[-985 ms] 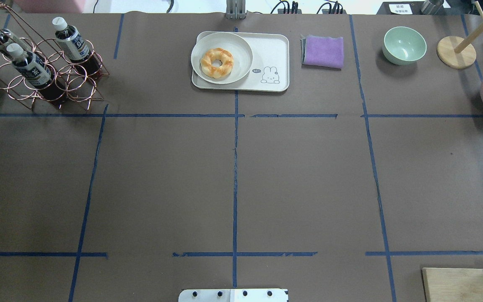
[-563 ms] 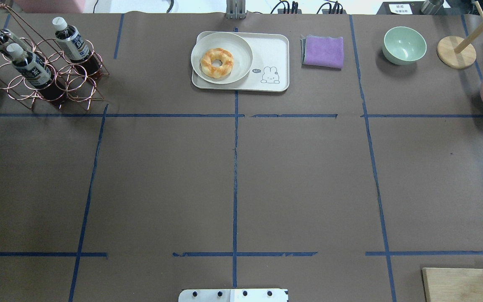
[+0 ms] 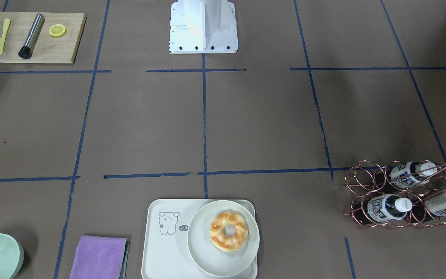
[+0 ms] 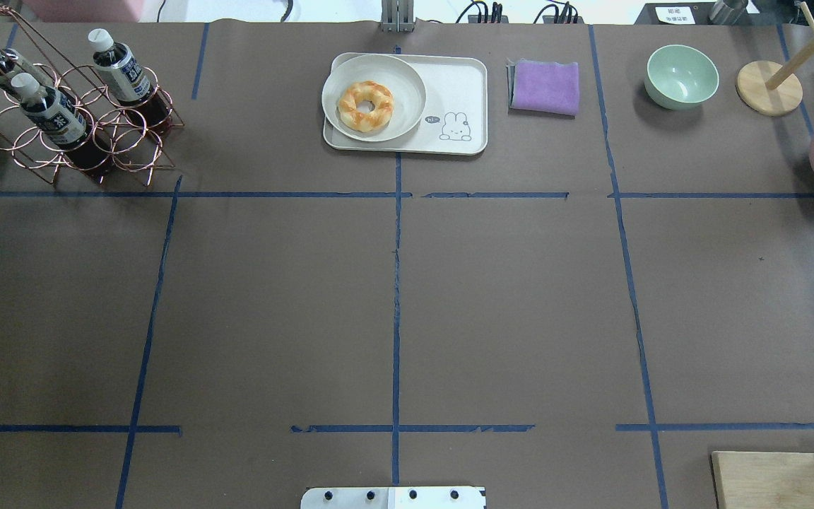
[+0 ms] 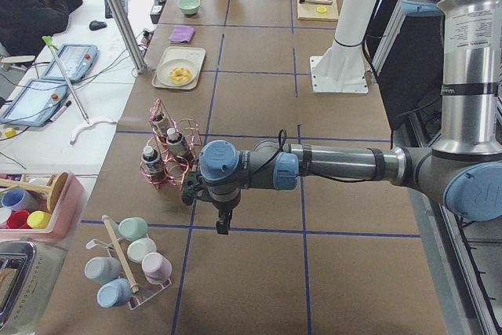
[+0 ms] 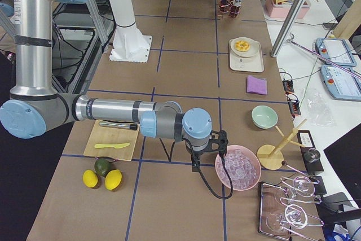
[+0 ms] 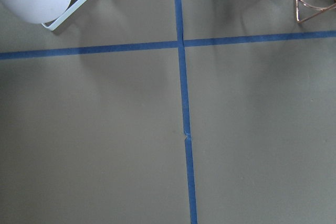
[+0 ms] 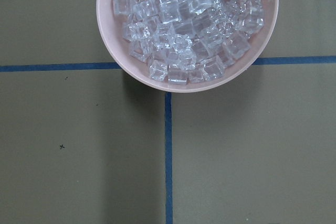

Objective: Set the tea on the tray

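Nothing on the table (image 4: 393,297) has moved over the last second. The overhead view matches its earlier pictures, so the task has not visibly begun.

The three small plastic bottles of dark brown tea (image 4: 123,71), with white screw caps and white printed labels, sit in a copper-coloured wire rack (image 4: 131,145) of open rings. The rack is at the table's far left corner, well apart from the cream rounded-rectangle tray (image 4: 460,81). The tray looks matte and low-rimmed, with a small line-drawn cartoon animal. A round cream plate (image 4: 410,88) carrying a glazed ring doughnut (image 4: 365,106) fills the tray's left half and leaves the right half bare — likely the spot for a bottle.

The left claw (image 5: 223,227) hangs above the brown paper near the rack. The right claw (image 6: 195,167) hangs by a pink bowl (image 8: 104,9) of clear ice cubes. Both claws show only in the side views, and both are spread open.

Smooth round bottles in thin wire rings probably call for a straight upward lift — a sideways pull could snag the wire.
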`<state>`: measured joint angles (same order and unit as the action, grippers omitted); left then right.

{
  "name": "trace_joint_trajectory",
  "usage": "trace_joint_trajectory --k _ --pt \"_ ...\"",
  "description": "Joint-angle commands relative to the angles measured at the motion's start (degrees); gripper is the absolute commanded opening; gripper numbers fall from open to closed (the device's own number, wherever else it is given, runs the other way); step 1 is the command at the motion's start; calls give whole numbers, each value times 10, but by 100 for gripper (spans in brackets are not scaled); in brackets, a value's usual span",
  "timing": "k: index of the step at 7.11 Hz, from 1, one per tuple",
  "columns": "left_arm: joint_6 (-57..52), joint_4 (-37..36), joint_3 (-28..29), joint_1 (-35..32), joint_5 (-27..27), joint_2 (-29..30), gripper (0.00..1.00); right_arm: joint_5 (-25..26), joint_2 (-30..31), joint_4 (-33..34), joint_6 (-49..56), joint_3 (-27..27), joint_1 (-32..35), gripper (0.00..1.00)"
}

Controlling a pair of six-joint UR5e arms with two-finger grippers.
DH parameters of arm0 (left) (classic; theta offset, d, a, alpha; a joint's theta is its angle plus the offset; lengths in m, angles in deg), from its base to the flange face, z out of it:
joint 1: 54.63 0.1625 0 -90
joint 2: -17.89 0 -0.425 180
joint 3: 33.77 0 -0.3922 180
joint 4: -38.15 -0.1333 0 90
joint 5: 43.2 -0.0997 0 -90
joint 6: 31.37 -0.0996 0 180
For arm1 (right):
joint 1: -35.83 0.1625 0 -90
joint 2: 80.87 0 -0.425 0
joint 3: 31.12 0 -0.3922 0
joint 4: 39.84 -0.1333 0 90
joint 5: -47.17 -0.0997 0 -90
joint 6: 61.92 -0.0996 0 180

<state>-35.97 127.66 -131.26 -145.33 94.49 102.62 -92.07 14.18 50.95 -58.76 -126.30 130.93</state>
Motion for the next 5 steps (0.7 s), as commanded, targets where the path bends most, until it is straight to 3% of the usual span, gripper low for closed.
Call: trace_joint_trajectory --k 1,3,5 --pt "1 5 -1 0 0 0 100 0 0 0 0 0 0 100" --pt "4 10 -18 0 1 3 100 -1 0 -1 0 -3 0 100" --pt "25 81 -20 0 2 4 100 -1 1 0 -1 -8 0 100"
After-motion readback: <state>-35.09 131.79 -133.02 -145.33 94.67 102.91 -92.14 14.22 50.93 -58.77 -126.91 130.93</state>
